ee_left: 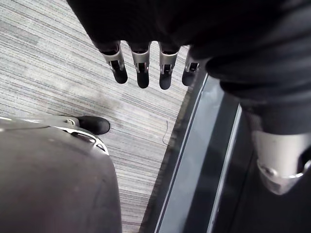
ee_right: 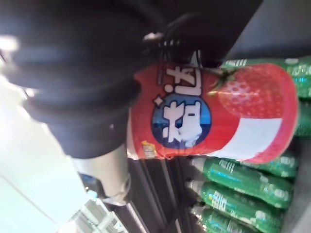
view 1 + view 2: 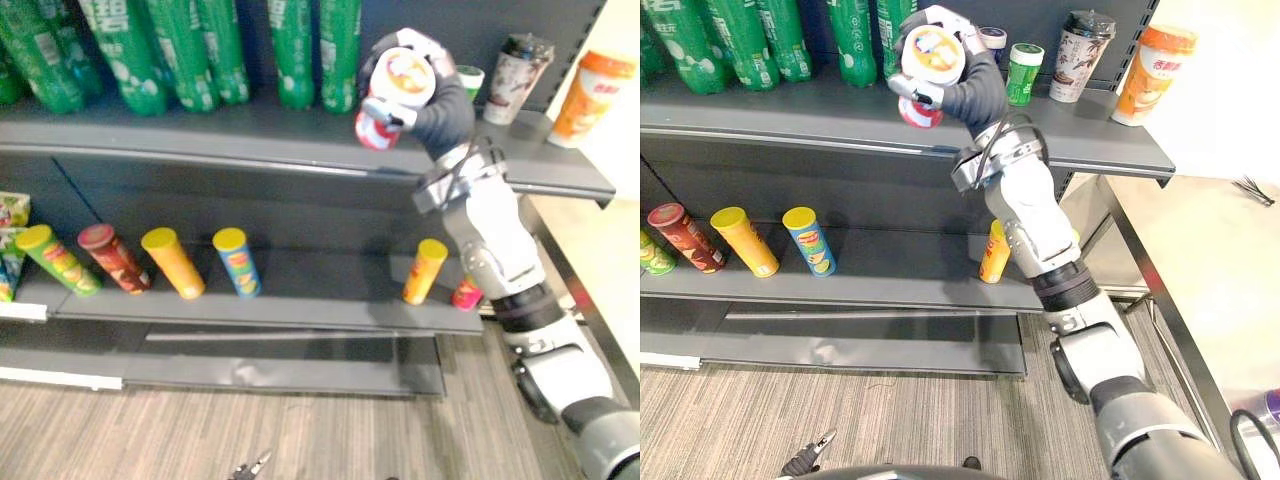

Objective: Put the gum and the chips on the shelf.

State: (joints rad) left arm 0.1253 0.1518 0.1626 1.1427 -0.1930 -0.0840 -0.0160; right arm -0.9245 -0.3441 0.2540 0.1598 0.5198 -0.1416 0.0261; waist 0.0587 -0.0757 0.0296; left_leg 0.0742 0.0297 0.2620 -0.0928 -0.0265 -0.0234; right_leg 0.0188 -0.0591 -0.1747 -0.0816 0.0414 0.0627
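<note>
The upper shelf (image 3: 200, 135) carries a row of green bottles (image 3: 290, 50) with white print on their labels, too small to make out. At the shelf's right end stand a pale cup (image 3: 515, 65) with a dark lid and an orange cup (image 3: 592, 95). A small green tub (image 3: 1023, 72) stands on the shelf between them and the bottles.

The right hand (image 3: 440, 105) is raised at the upper shelf's front edge, right of the bottles, its fingers wrapped round the gum (image 2: 214, 116). The gum is a red tub with a white lid, tilted so that the lid faces up and outward. Its label shows a strawberry, a blue round patch with white characters and a white band. Its red base is at the shelf's edge; I cannot tell whether it touches.

On the lower shelf (image 3: 320, 290), beneath the upper one, chip cans (image 3: 173, 262) lean in a row: green, dark red, yellow, blue. An orange can (image 3: 424, 270) stands apart, below the right hand.

The left hand (image 1: 141, 68) hangs over the floor (image 1: 58, 63), fingers straight and apart.
</note>
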